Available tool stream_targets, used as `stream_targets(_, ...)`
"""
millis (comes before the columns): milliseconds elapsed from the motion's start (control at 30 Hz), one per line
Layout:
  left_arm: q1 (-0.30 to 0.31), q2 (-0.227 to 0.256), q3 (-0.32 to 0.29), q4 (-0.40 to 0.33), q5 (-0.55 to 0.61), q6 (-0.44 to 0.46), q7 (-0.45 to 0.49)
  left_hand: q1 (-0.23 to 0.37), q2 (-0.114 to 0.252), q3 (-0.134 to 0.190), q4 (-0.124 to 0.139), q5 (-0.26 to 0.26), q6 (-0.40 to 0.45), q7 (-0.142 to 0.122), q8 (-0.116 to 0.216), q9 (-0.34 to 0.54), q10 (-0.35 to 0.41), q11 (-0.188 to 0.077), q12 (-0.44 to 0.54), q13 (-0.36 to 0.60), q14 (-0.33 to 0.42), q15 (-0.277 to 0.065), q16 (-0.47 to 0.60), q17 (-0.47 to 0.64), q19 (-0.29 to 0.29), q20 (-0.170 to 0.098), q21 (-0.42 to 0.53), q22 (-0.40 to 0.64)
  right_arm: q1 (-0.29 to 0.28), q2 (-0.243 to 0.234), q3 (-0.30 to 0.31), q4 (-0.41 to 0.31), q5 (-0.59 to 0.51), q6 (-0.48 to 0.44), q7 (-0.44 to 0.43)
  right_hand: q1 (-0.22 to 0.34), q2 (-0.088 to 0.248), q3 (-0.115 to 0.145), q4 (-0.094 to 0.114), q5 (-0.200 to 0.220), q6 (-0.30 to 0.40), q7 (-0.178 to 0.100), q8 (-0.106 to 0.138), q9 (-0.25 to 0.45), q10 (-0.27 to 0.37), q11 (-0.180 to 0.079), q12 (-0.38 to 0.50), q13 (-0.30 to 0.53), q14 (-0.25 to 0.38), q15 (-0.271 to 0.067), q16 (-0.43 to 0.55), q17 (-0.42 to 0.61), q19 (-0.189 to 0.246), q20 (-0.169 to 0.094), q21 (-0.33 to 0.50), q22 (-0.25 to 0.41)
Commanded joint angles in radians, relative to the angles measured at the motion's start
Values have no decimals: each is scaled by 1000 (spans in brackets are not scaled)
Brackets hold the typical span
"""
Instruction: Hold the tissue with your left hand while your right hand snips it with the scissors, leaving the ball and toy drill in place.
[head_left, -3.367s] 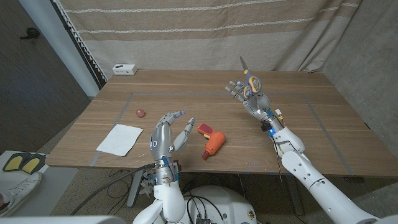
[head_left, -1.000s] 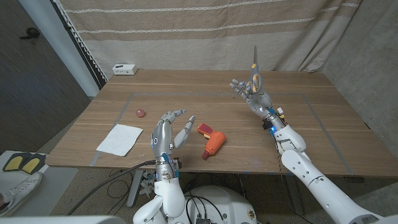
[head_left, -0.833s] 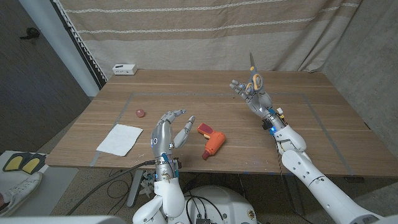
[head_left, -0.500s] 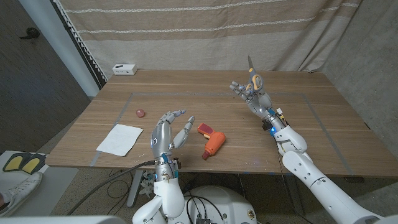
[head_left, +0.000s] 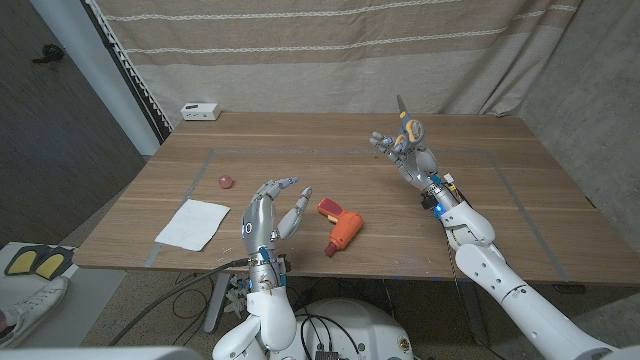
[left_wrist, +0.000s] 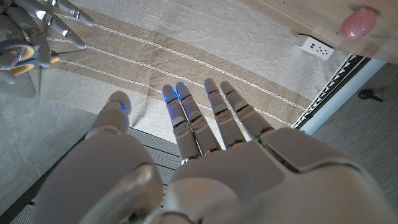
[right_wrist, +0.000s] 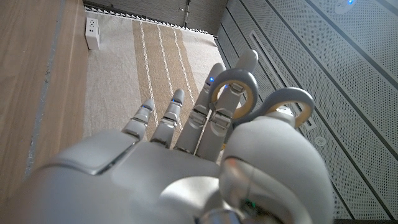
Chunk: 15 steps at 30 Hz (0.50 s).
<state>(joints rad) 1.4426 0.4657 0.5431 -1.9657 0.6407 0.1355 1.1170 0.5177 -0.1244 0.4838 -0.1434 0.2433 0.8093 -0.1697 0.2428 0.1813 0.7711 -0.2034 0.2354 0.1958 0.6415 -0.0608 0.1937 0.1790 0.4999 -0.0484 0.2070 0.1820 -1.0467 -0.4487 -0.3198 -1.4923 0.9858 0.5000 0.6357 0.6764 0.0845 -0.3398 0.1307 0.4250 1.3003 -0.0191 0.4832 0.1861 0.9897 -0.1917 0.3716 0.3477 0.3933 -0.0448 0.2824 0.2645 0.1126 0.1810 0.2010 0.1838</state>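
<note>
The white tissue (head_left: 193, 222) lies flat near the table's front left. A small pink ball (head_left: 225, 181) sits just beyond it, and the ball (left_wrist: 356, 22) also shows in the left wrist view. The orange toy drill (head_left: 340, 225) lies on its side at the front middle. My left hand (head_left: 270, 211) is raised between tissue and drill, fingers apart and holding nothing; the left hand (left_wrist: 199, 155) looks the same in its wrist view. My right hand (head_left: 408, 150) is lifted over the table's right half and grips the scissors (head_left: 407, 126), blades pointing up. The scissors' grey loops (right_wrist: 233, 73) sit around the right hand's (right_wrist: 186, 174) fingers.
A white box (head_left: 200, 111) sits at the table's far left edge. Tape lines mark a rectangle on the wooden table (head_left: 300, 160). A curtain hangs behind, and the white box is a power strip (right_wrist: 93, 34).
My right hand has turned slightly, and the scissor blades lean a little left. The left hand, tissue, ball and drill have stayed put.
</note>
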Motion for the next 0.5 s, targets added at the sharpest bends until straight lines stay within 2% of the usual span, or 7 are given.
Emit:
stream_targets(33,0,-2,-3,2,2,-3,0,11,-3,5,-2,-2,13,1,-4,4,7,-1,-1,-1,12,-160,0,2,6,-89,0,1,-6,-19,-8,-22,-12,-6,-35,-5,-11,-1,-6,2,16,14,2,2,11,-11,-4,-4,4,-126,-4,-3,-4,8,4,5)
stream_targets(133,2,-3,-5,1,0,-5,0,11,-3,6,-2,-2,15,1,-5,4,8,-1,-1,-1,12,-160,0,2,6,-88,0,1,-5,-13,-8,-15,7,-5,-17,-14,-12,0,-4,3,25,22,2,1,13,-10,-7,-8,5,-123,-5,-4,-6,9,3,5)
stream_targets(200,3,-1,-5,1,0,-4,0,11,-3,6,-2,-2,15,1,-5,4,9,-1,-1,-1,12,-160,0,2,5,-89,0,1,-4,-10,-9,-9,6,0,-15,-38,-11,2,4,9,22,26,-7,-1,9,-1,-16,-17,4,-110,-7,-5,-11,13,2,6)
stream_targets(267,3,1,-3,0,-1,-2,0,11,-3,6,-2,-3,17,0,-5,4,10,-1,-1,-1,12,-160,0,2,6,-89,0,1,-6,-9,-9,-9,1,5,-19,-42,-11,6,3,14,14,24,-14,-1,1,2,-23,-23,-4,-110,-12,-6,-13,16,2,6)
stream_targets(367,2,2,-3,-1,-2,-1,0,11,-4,6,-2,-3,19,0,-5,4,11,-1,-2,-1,13,-160,0,2,6,-88,0,1,-7,-7,-9,-7,-3,13,-20,-16,-17,21,-20,30,-6,13,-30,-1,-29,-1,-44,-35,-18,-103,-21,-10,-19,18,1,6)
stream_targets(433,0,4,-2,-1,-4,-1,0,11,-4,6,-2,-3,20,1,-5,4,12,-1,-2,-1,13,-160,0,2,6,-89,0,1,-7,-6,-9,-5,-4,18,-18,6,-19,29,-35,39,-7,9,-33,0,-35,-11,-51,-42,-21,-106,-24,-13,-19,18,2,6)
stream_targets(500,-2,6,-1,-2,-4,1,0,11,-4,7,-2,-3,21,0,-5,4,12,-2,-2,-1,13,-160,-1,2,6,-89,0,1,-5,-2,-9,0,-3,26,-12,46,-15,45,-58,53,-10,-3,-39,0,-39,-14,-59,-50,-24,-108,-27,-16,-20,18,2,6)
